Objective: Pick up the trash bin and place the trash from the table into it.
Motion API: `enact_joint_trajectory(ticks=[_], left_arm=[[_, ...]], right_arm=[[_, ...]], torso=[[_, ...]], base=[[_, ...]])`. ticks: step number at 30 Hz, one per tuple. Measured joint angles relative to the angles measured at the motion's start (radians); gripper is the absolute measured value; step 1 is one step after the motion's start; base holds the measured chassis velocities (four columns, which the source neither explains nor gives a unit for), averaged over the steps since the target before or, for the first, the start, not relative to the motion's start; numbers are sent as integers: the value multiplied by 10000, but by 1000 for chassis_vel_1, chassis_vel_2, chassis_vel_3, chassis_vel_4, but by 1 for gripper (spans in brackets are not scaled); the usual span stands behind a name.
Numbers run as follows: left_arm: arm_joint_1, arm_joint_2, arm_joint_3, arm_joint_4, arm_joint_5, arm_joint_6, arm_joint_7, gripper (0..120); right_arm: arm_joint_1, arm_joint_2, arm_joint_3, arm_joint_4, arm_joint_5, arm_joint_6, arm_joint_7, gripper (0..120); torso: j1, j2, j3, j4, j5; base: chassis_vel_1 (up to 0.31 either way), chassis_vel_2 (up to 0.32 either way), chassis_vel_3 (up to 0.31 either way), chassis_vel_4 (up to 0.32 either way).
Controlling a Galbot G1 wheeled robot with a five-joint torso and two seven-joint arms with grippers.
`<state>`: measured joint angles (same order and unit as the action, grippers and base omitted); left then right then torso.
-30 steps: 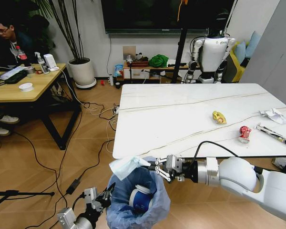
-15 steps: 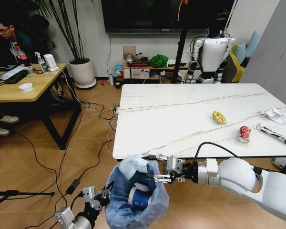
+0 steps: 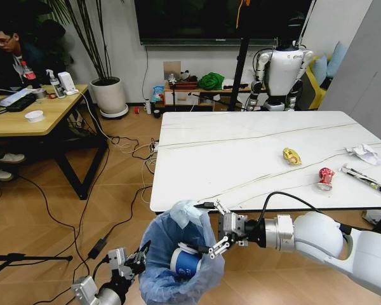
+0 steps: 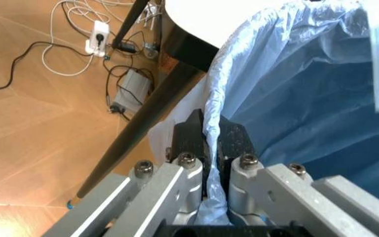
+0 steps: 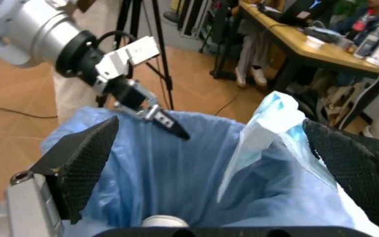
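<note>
The trash bin (image 3: 178, 270), lined with a blue bag, hangs just off the table's (image 3: 241, 159) near edge. My left gripper (image 3: 141, 255) is shut on the bag's rim (image 4: 210, 123). My right gripper (image 3: 208, 227) stands open over the bin's mouth (image 5: 176, 163), its pads (image 5: 87, 155) spread wide. A pale tissue (image 3: 187, 213) rests against the bin's rim, still touching one finger of the right gripper. A blue-and-white cup (image 3: 185, 260) lies inside. On the table remain a yellow wrapper (image 3: 292, 155), a crushed red can (image 3: 326, 178), a white tissue (image 3: 365, 153) and paper scraps (image 3: 367, 179).
A wooden desk (image 3: 32, 117) with a seated person stands at the left. Cables (image 3: 130, 149) run over the floor between desk and table. Another robot (image 3: 282, 67) and a low shelf stand behind the table; a plant pot (image 3: 108, 95) sits by the wall.
My right gripper, which was shut on the tissue above the bin, has opened and sunk a little. The tissue now rests at the bin's rim. The left gripper keeps its hold.
</note>
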<state>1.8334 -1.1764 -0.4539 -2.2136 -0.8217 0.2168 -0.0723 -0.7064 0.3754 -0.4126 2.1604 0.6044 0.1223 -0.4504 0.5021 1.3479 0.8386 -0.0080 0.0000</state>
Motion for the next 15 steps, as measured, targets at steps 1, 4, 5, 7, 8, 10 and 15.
enact_joint_trajectory(ticks=[1, 4, 5, 7, 8, 10, 15], left_arm=[[0, -23, -4, -30, 0, 0, 1, 0], [8, -40, -10, -66, -1, 0, 15, 0], [37, -62, -43, -135, 11, 1, 52, 0], [66, -63, -81, -172, 20, 0, 68, 0], [88, -62, -104, -195, 23, 0, 75, 0], [155, -45, -174, -232, 26, 0, 93, 0], [182, 10, -257, -261, 18, 1, 103, 0]], right_arm=[[-82, -24, -16, -1, -33, 15, -59, 100], [-134, -31, -48, -29, -73, 34, -96, 100], [-221, 48, -107, -179, -113, 40, -107, 100], [-270, 123, -139, -291, -111, 39, -86, 100], [-302, 171, -157, -375, -106, 37, -64, 100], [-351, 252, -204, -573, -3, 7, 20, 100], [-298, 261, -260, -680, 697, -240, 20, 100]], torso=[[0, 0, 0, 0, 0], [0, 0, 0, -1, 0], [0, 0, -1, -1, -1], [0, 0, -1, 0, 2], [0, 0, -1, 0, 2], [0, 0, -1, 1, 1], [0, 0, -1, 0, -1]], base=[[0, 0, 0, 0], [0, 0, 0, 0], [0, 0, 0, 0], [0, 0, 0, 0], [0, 0, 0, 0], [0, 0, 0, 0], [0, 0, 0, 0]])
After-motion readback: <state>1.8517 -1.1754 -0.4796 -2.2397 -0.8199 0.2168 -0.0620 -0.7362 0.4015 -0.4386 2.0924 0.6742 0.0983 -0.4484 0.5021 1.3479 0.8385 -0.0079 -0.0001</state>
